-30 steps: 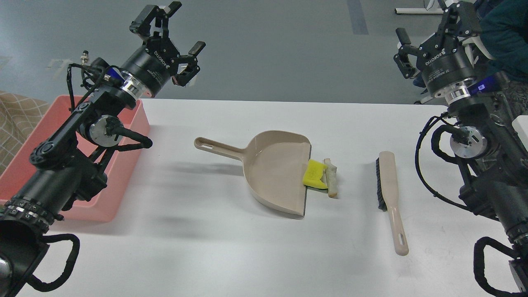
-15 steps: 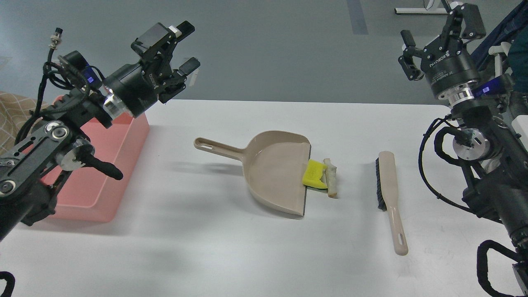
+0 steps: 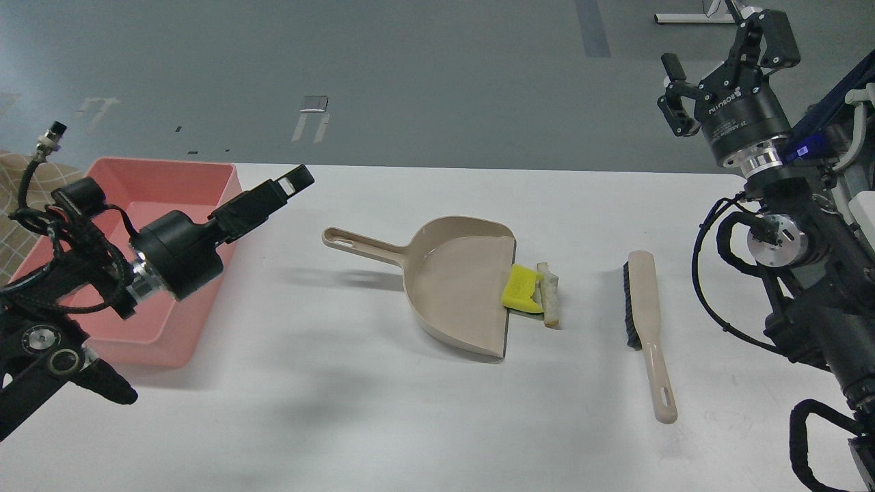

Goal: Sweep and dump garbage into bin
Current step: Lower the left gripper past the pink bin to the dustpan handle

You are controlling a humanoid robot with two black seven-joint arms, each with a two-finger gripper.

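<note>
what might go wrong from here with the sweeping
The yellow sponge piece and whitish bread-like wedge sit right at the lip of the beige plastic dustpan, which nothing holds, so a brush stroke may push the pan away. The left gripper, near the long handle, could nudge it. The beige hand brush lies untouched, and a careless pickup could flick the scraps.
</note>
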